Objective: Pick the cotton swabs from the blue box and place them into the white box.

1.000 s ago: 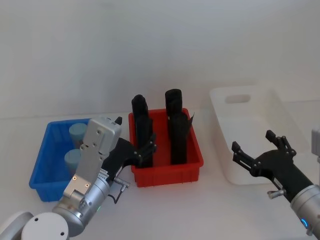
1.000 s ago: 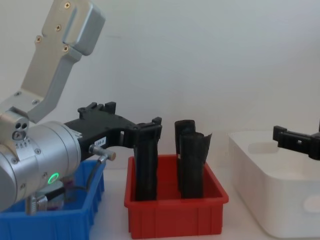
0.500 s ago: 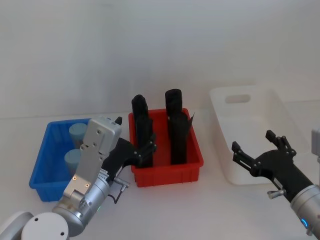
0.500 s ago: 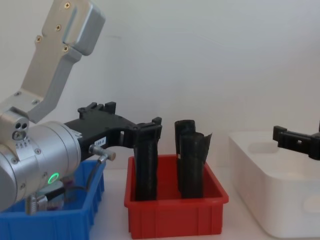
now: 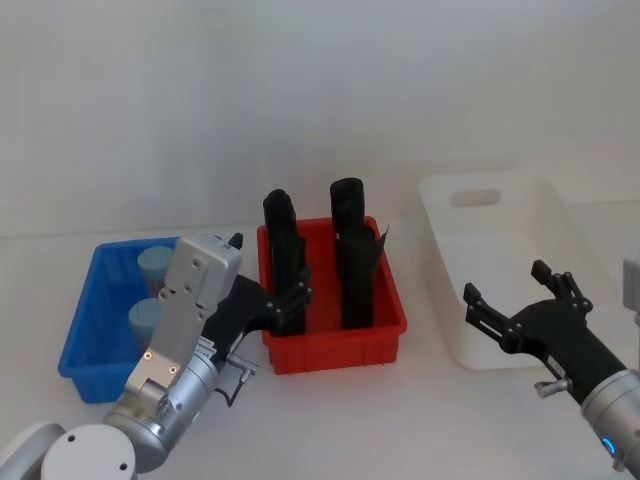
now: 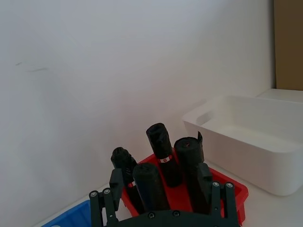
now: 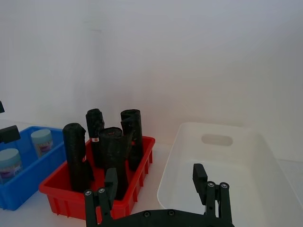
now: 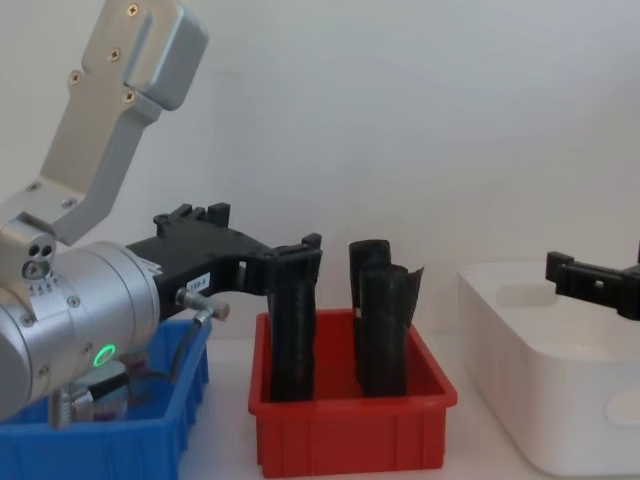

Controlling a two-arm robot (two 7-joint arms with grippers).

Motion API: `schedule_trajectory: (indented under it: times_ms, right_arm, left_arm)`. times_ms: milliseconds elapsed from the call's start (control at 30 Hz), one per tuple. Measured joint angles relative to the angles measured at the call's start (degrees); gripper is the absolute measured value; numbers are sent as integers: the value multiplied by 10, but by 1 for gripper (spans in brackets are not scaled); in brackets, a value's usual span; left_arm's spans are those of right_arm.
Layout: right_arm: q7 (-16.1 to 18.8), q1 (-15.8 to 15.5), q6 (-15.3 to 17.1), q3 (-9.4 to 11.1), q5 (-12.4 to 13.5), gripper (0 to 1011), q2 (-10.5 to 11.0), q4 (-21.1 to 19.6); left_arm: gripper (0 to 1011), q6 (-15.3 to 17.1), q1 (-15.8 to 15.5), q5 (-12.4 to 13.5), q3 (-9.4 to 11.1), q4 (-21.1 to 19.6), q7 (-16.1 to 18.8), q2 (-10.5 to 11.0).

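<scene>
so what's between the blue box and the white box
Head view: a red bin of black rolls, between the blue box and the white box.

1. A plain white wall [image 5: 320, 100] runs behind, bare and softly lit.
2. The white table [image 5: 350, 420] meets it in a faint line.
3. A brown panel [image 6: 289, 42] stands past the wall's end.

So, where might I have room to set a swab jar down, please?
The large white plastic bin is bare inside, and the table strip between it and the shallow red plastic bin is free. The red bin is packed with tall black rolls; the right pincer hovers by the white bin's near corner.
</scene>
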Motion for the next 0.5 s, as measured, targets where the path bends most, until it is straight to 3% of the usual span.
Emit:
schedule_trajectory:
  times_ms: [500]
  right_arm:
    - [0,0,0,0,0,1002,0,0]
  left_arm:
    - [1004,12,-13,-13,-21,19,1,6]
